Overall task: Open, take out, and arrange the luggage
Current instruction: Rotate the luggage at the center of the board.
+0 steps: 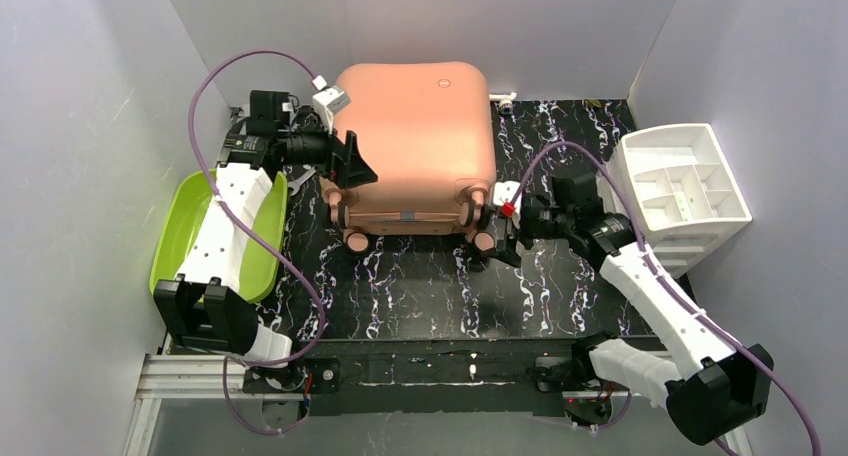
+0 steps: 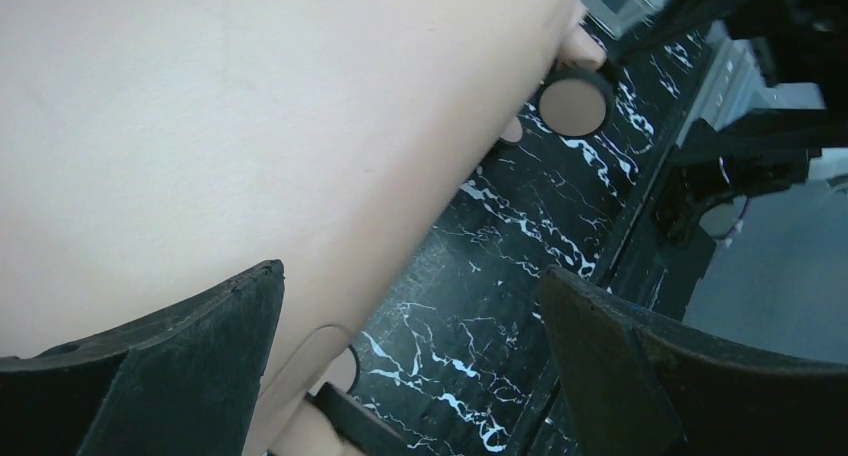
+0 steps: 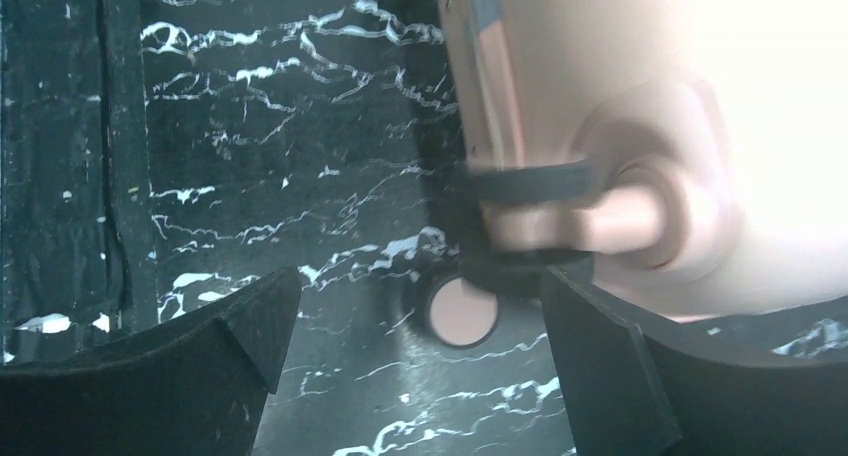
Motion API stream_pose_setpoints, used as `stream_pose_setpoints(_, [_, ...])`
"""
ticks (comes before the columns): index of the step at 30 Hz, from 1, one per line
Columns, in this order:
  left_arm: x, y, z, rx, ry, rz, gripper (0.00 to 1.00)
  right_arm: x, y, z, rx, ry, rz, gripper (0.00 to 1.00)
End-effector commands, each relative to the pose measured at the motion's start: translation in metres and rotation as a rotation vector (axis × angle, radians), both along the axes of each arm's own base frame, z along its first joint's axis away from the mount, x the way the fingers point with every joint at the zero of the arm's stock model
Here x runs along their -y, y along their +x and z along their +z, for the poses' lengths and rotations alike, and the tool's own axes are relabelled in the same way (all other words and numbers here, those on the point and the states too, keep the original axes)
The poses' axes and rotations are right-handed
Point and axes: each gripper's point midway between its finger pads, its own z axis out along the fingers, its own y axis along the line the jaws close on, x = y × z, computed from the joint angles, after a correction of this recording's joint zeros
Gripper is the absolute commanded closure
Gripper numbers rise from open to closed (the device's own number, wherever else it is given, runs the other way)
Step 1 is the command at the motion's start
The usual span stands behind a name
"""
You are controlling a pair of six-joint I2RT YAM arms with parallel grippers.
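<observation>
At the far middle of the tabletop [image 1: 420, 296], closed luggage [image 1: 415, 136], wheels [image 1: 357, 240] toward the near edge. At its left side, released left gripper [image 1: 352, 166]; by its right near corner, released right gripper [image 1: 503, 238], grasping nothing.

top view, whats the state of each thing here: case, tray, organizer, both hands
salmon-pink hard-shell suitcase: closed, lying flat, wheels toward the arms
lime-green plastic tray: looks empty, partly hidden
white plastic drawer organizer: compartments empty
left hand: open, holding nothing
right hand: open, by a wheel
</observation>
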Motion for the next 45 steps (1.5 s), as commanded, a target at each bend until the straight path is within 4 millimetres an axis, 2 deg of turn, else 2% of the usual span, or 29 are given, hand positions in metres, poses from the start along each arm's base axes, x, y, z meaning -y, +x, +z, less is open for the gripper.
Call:
stream_pose_setpoints(1, [0.027,-0.035,0.011,0.111,0.008,-0.178,0.01,0.007,0.004,-0.041,-0.042,-0.037,-0.055,0.02])
stream_pose_setpoints(5, [0.045,-0.051,-0.003,0.129,0.065,-0.263,0.01,0.013,0.031,-0.06,-0.013,-0.029,-0.199,0.02])
stream_pose_setpoints(10, [0.058,-0.057,-0.029,0.105,0.114,-0.312,0.01,0.013,0.069,-0.055,0.033,0.055,-0.364,0.02])
stream_pose_setpoints(15, [0.07,-0.063,-0.044,0.065,0.107,-0.356,0.01,0.017,0.103,-0.035,0.082,0.152,-0.523,0.02])
stream_pose_setpoints(22, [0.076,-0.052,-0.051,0.043,0.111,-0.334,0.01,0.039,0.148,-0.011,0.182,0.22,-0.743,0.02])
stream_pose_setpoints(27, [0.074,-0.047,-0.047,0.069,0.123,-0.293,0.01,0.053,0.18,0.001,0.179,0.254,-0.837,0.02])
stream_pose_setpoints(30, [0.069,-0.038,-0.049,0.09,0.154,-0.24,0.01,0.06,0.22,0.003,0.127,0.289,-0.87,0.02])
stream_pose_setpoints(33, [0.066,-0.03,-0.053,0.09,0.171,-0.196,0.01,0.064,0.249,-0.011,0.055,0.301,-0.874,0.03])
stream_pose_setpoints(34, [0.065,-0.028,-0.053,0.09,0.176,-0.188,0.01,0.064,0.249,-0.014,0.028,0.313,-0.847,0.04])
stream_pose_setpoints(36, [0.065,-0.031,-0.05,0.094,0.162,-0.193,0.01,0.047,0.209,0.002,0.089,0.387,-0.654,0.04])
stream_pose_setpoints(38, [0.068,-0.042,-0.04,0.105,0.119,-0.225,0.01,0.04,0.176,0.002,0.116,0.449,-0.569,0.06])
stream_pose_setpoints(39, [0.07,-0.049,-0.036,0.108,0.096,-0.247,0.01,0.032,0.161,-0.01,0.102,0.492,-0.551,0.08])
stream_pose_setpoints(45, [0.069,-0.063,-0.028,0.112,0.048,-0.291,0.01,0.021,0.149,-0.027,0.058,0.523,-0.544,0.14])
